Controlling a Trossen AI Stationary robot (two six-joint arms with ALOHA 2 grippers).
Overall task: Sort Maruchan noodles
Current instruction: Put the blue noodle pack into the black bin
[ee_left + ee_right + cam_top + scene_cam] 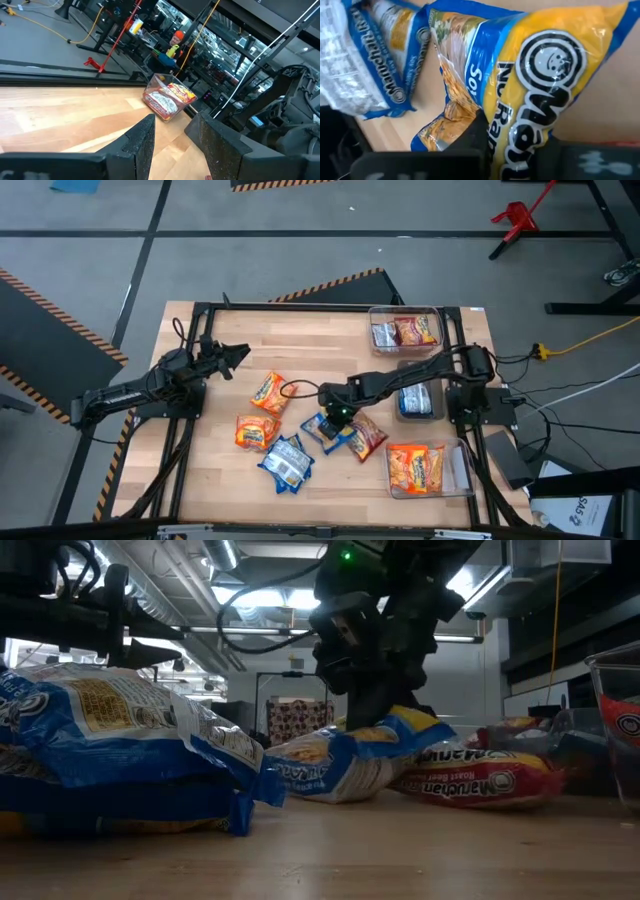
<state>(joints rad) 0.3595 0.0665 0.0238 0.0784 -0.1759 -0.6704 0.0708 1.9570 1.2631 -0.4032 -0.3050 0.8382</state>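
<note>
Several Maruchan noodle packets lie on the wooden table. My right gripper [335,418] reaches in from the right and is shut on a blue-and-yellow packet [324,428] at the table's middle. A dark red packet [367,437] lies flat right beside it. Two orange packets [267,392] [255,432] and a small heap of blue packets [288,462] lie to its left. My left gripper [235,358] hovers open over the table's left part, touching nothing; its wrist view shows bare wood between the fingers [145,142]. My right gripper comes from above, pointing down, and pinches the blue-and-yellow packet between its two fingers [475,137] at the yellow printed end [517,125]. That end [410,725] is raised at the fingers, while the packet's other end [300,775] rests on the table.
Three clear bins stand along the table's right side: the far one [372,312] holds dark red packets, the middle one [420,415] blue ones, the near one [460,470] orange ones. Bare wood [220,470] lies at the near left.
</note>
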